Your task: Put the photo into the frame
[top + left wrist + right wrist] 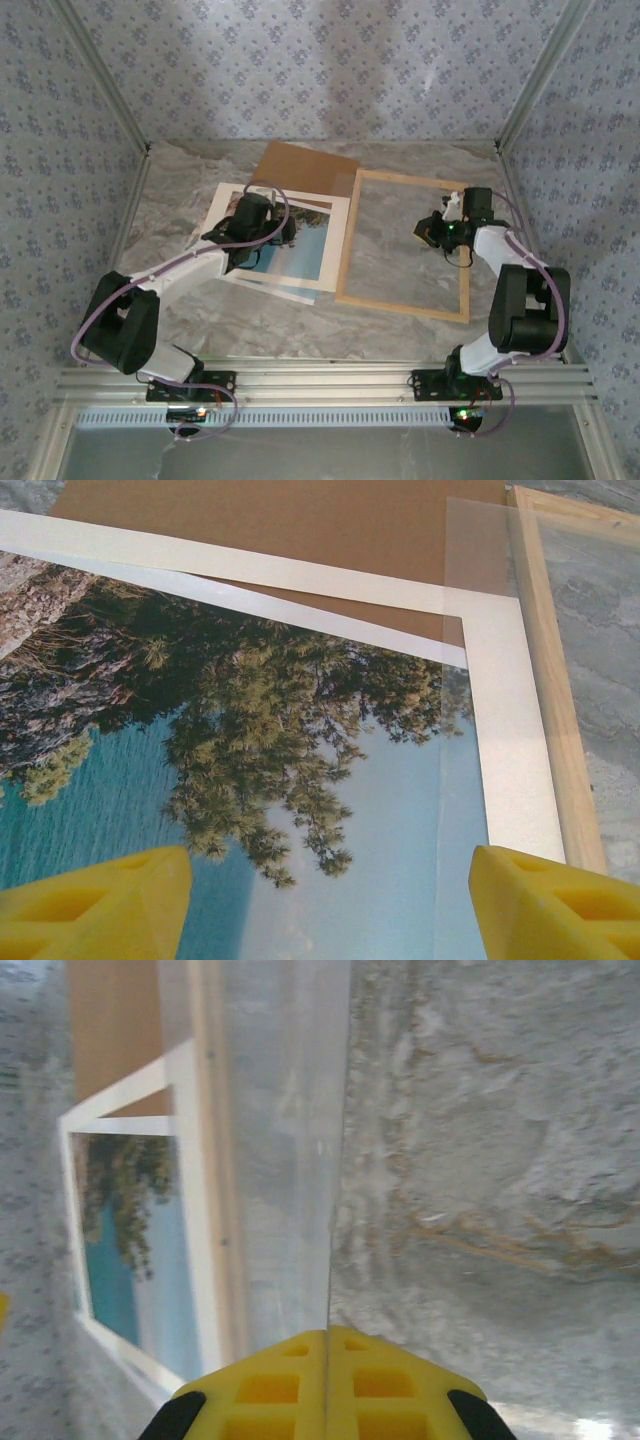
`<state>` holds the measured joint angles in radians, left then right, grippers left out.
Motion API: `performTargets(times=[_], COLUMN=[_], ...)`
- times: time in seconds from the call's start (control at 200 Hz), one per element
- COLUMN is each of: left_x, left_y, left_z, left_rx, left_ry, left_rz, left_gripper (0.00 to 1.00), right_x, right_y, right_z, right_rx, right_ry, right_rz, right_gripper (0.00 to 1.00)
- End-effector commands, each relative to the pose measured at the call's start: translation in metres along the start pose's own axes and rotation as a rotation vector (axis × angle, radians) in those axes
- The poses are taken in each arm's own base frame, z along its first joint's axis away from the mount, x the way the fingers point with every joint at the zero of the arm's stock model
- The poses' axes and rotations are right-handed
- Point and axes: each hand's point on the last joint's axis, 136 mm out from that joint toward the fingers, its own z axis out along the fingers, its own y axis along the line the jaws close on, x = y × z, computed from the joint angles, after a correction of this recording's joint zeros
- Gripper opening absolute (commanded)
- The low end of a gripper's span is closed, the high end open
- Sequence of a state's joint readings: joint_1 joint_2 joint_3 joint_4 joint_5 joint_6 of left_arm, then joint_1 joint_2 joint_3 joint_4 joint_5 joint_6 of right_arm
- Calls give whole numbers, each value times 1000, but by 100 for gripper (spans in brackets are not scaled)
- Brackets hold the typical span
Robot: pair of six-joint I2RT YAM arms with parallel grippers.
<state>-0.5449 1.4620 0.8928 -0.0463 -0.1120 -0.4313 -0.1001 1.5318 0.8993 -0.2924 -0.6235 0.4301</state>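
The photo (300,250) of sea, trees and sky lies flat at centre-left, inside a white mat border (335,215). My left gripper (268,232) hovers just over it, open; the yellow fingers (95,905) stand wide apart above the sky part of the photo (300,780), touching nothing. The light wooden frame (400,305) lies to the right of the photo, its rail (560,730) beside the mat (510,750). My right gripper (432,230) is over the frame's inside, shut (328,1345) on a thin clear pane (290,1160) seen edge-on; the pane's edge (470,580) overlaps the mat's corner.
A brown backing board (300,165) lies under the mat at the back, also brown backing board (300,530). Bare marble tabletop (180,190) runs around the pile. Patterned walls and metal posts close in the back and sides.
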Motion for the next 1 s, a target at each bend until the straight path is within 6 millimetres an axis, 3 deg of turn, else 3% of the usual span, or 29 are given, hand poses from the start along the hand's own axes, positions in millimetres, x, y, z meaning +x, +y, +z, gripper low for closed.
performTargets(times=[0.0,0.135,0.385,0.715,0.995], left_x=[-8,-7,-7,-2,-1], left_y=[-8,-11,-13,-17,-18], left_z=[-3,-2,1,8,10], left_rx=[46,63,70,81,85], left_ry=[-31,-28,-16,15,25], left_rz=[16,18,24,28,33], left_gripper=[74,74,74,74,75], right_x=[1,-4,-18,-20,-23], right_y=[-34,-51,-59,-35,-28], right_z=[5,11,12,-11,-19], right_rx=[138,198,230,197,198], right_ry=[16,45,62,44,35], right_rz=[-49,-73,-101,-160,-183], right_gripper=[0,0,0,0,0])
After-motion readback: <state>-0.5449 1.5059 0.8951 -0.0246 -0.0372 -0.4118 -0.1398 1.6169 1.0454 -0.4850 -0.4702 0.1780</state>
